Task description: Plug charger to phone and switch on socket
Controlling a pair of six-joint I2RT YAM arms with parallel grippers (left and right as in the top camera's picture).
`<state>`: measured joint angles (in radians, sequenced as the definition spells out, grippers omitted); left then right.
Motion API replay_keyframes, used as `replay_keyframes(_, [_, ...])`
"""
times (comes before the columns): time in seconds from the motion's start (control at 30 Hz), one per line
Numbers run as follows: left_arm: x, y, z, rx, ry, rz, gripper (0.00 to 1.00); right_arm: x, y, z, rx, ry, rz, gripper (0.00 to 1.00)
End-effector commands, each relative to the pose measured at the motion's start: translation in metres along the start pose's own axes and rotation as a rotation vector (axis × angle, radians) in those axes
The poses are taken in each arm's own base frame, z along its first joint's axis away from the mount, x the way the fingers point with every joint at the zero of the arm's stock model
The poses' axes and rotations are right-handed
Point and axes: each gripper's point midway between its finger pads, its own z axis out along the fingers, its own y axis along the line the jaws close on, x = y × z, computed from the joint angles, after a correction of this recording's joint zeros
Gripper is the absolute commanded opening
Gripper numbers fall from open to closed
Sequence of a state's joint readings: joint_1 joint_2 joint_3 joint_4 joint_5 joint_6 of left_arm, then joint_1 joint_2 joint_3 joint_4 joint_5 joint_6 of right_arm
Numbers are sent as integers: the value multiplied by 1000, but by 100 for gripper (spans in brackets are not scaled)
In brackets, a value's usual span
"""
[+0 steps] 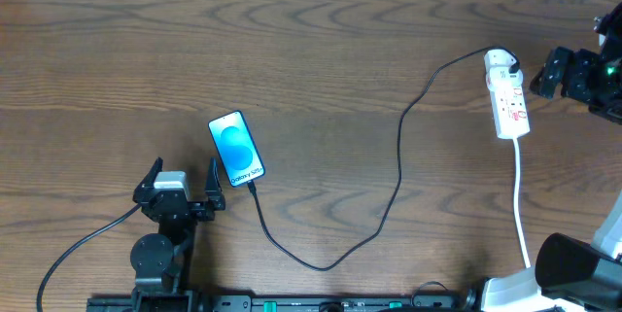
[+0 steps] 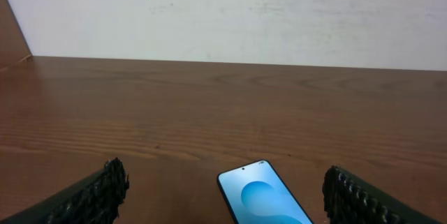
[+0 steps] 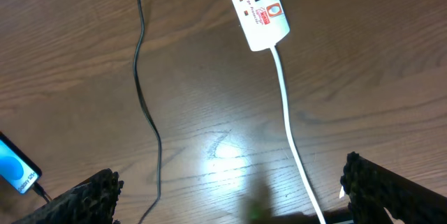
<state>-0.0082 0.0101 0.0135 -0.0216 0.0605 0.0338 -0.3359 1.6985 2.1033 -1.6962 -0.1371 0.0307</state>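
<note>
Left hand [image 1: 185, 168] gapes beside phone [image 1: 236, 147]; charger [image 1: 398, 156] loops toward socket [image 1: 507, 93].

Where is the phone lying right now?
In the overhead view, the phone lies flat, left of centre on the table, just right of the open left gripper, with the charger reaching its near end.

Overhead: straight down, far, covers whole dark brown wood-grain table [image 1: 311, 50]. Left wrist: low, near tabletop, faces white wall [image 2: 244, 15]. Right wrist: high, tilted down at tabletop. All three share small black-framed blue-screen phone [image 1: 236, 147]; overhead and right wrist also share narrow white power strip [image 1: 507, 98].
</note>
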Motion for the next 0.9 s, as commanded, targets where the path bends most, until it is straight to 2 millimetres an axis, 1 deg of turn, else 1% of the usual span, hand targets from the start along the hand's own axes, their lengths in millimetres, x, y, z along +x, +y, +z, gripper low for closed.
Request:
replay_keyframes(0.0, [14,2,0,-8,46,6,91,1,2,-3,2,-8,-8,99])
replay_keyframes(0.27, [14,-2,0,18,46,5,91,1,2,-3,2,-8,-8,99])
replay_keyframes(0.87, [14,-2,0,17,49,6,91,1,2,-3,2,-8,-8,99])
